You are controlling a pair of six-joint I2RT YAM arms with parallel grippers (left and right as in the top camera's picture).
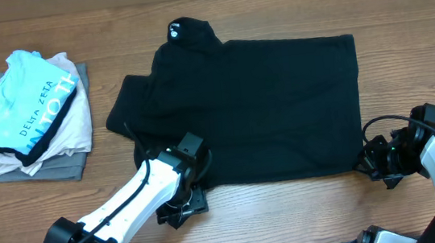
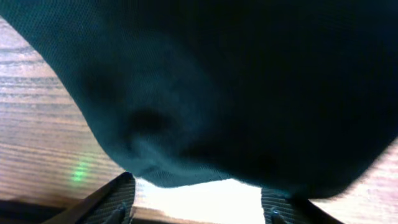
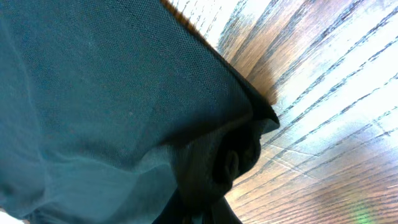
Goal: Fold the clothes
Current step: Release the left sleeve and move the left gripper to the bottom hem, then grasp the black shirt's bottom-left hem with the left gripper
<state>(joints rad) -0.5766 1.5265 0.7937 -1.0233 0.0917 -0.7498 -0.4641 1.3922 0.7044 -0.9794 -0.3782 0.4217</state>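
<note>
Shirt (image 1: 273, 107), black and short-sleeved, lies spread across the middle of the wooden surface (image 1: 292, 219), its collar toward the left. The left pincer (image 1: 184, 202) sits at the near-left edge. Its fingers (image 2: 118, 198) stand apart with the fabric's edge just ahead of them, gripping nothing. The right pincer (image 1: 374, 162) is clamped on the near-right corner, where the cloth bunches in its grip. Folded garments (image 1: 27, 117), a light-blue one uppermost, are stacked well apart at the left.
</note>
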